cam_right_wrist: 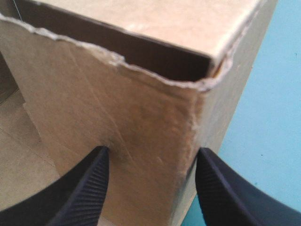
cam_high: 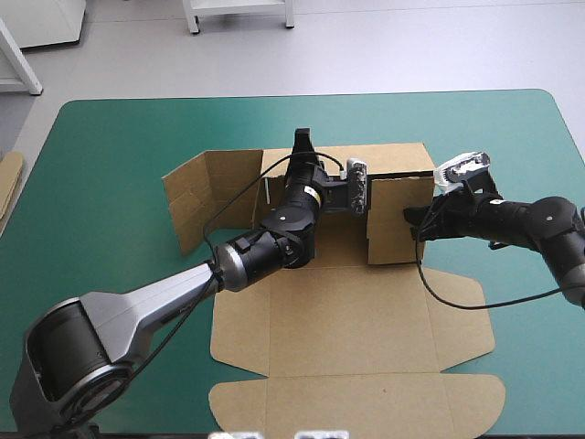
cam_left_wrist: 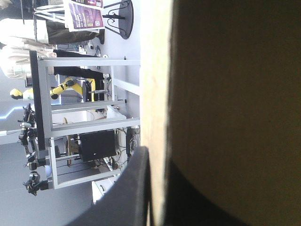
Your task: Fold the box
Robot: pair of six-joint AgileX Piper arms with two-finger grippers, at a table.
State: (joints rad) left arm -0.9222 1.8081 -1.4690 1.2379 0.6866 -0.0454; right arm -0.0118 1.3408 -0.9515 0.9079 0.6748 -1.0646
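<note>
1. Standing on the teal-green tabletop, the brown box has far walls raised.
2. Left hand pinches the far wall's top edge.
3. Right hand, spread open, meets the right wall's corner.

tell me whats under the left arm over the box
The box's brown floor shows bare beside the left arm. The strip directly beneath it is covered.
</note>
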